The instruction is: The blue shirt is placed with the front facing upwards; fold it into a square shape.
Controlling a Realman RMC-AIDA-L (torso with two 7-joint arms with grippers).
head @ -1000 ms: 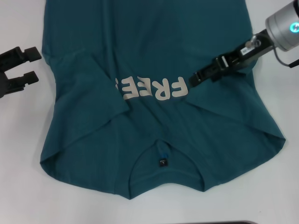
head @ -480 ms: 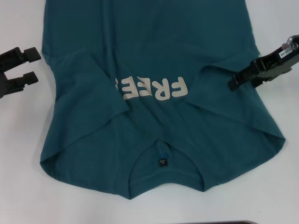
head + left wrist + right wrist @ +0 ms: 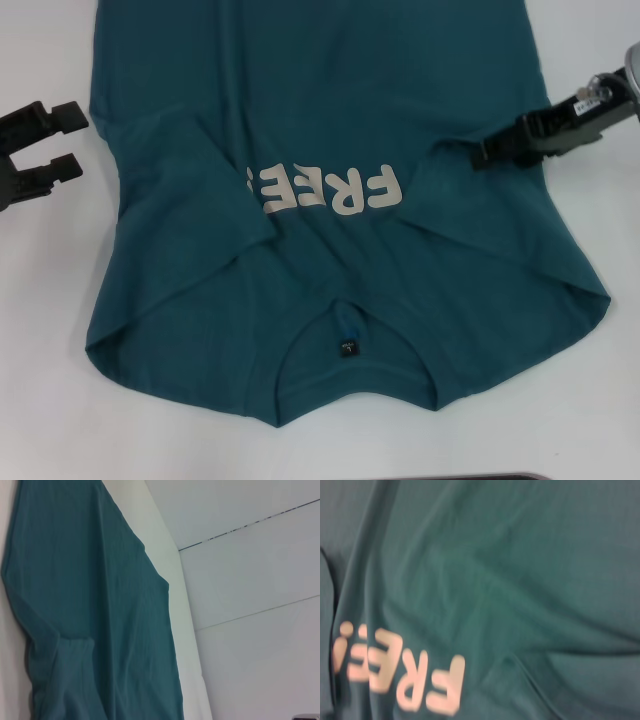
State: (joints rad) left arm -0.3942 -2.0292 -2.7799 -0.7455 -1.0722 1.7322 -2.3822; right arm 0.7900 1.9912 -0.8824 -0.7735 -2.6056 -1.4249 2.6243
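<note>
Since a second ago the right gripper [image 3: 480,156] has pulled back from beside the "FREE" lettering [image 3: 328,190] to the shirt's right edge; whether its fingers are parted cannot be told. Spread front-up on the white bench [image 3: 50,400], the blue shirt [image 3: 330,100] has both sleeves folded inward. Off the shirt's left side, the left gripper [image 3: 68,140] hangs above the bench, fingers set wide.

Surface: white table [image 3: 40,400], bare along the frame's left, right and lower edges.
On it: the blue shirt [image 3: 330,120], spread flat, filling the frame's centre.
</note>
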